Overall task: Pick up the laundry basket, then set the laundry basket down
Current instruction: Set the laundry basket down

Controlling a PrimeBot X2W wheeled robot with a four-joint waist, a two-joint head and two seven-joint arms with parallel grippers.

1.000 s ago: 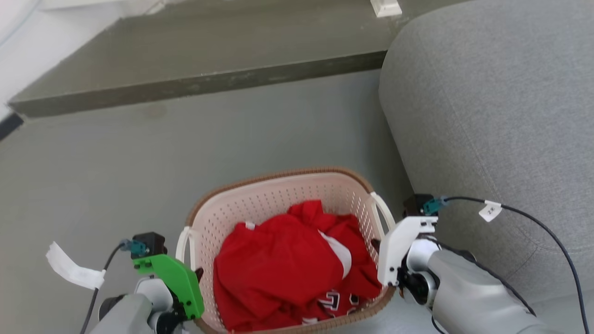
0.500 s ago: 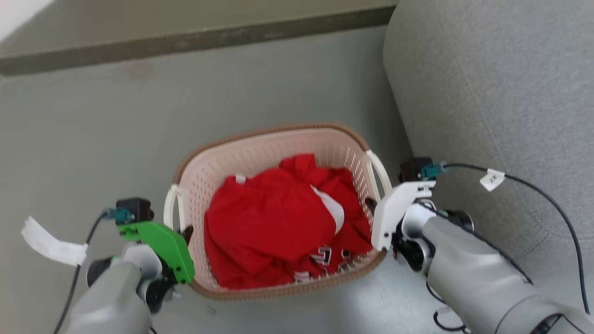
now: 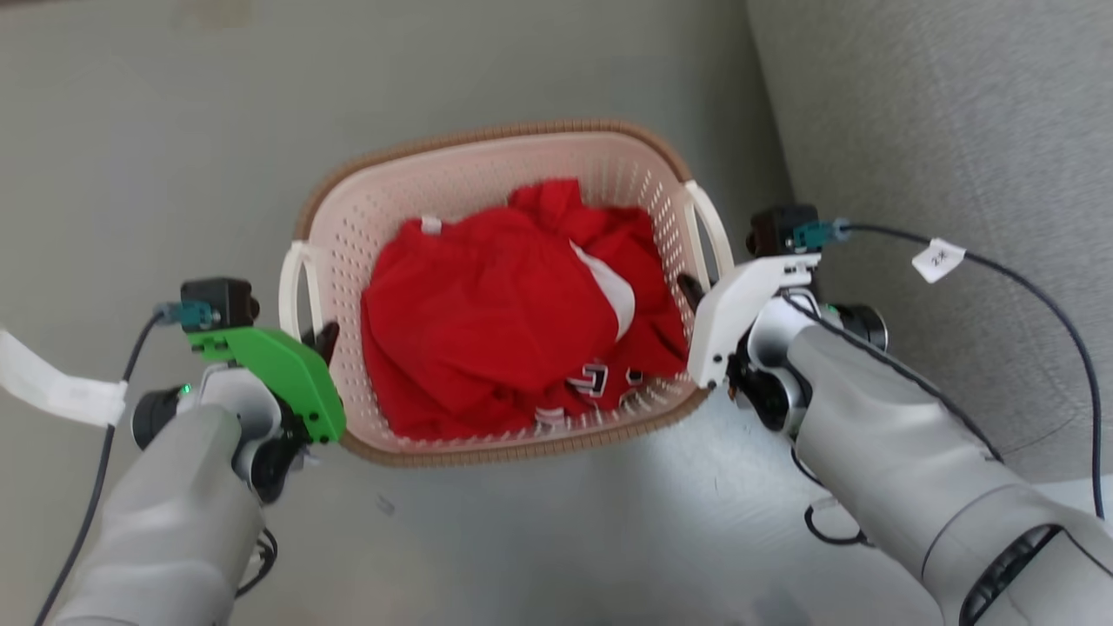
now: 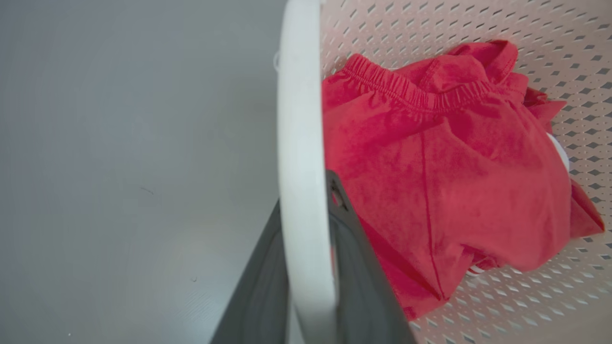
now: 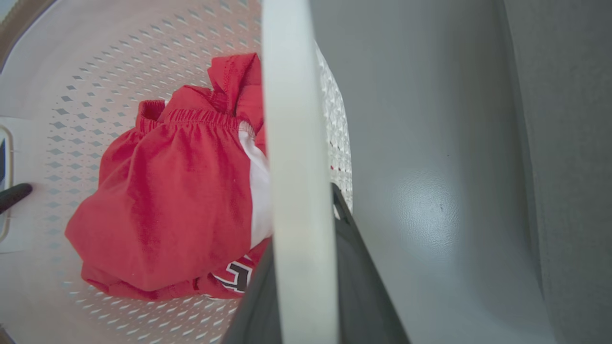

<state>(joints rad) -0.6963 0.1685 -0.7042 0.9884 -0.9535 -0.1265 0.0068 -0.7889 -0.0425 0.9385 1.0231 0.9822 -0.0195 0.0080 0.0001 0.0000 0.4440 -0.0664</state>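
Observation:
The laundry basket (image 3: pixel 522 165) is cream-white and perforated with a brown rim, and it sits in the middle of the head view between my two arms. Red clothes (image 3: pixel 496 304) fill it. My left gripper (image 3: pixel 323 337) is shut on the left white loop handle (image 3: pixel 291 287). In the left wrist view that handle (image 4: pixel 301 119) runs between my dark fingers (image 4: pixel 356 272). My right gripper (image 3: pixel 693 293) is shut on the right handle (image 3: pixel 709 226). The right wrist view shows this handle (image 5: pixel 291 119) clamped between the fingers (image 5: pixel 356 282).
A grey sofa (image 3: pixel 939 130) stands close to the basket's right side, next to my right arm. Grey floor (image 3: pixel 174 130) spreads to the left, ahead and in front of the basket. A black cable with a white tag (image 3: pixel 937 258) hangs across the sofa.
The whole head picture has slid upward, so the camera has tilted down; the floor step has left the view. Both grippers stay on the handles, and the basket looks slightly larger.

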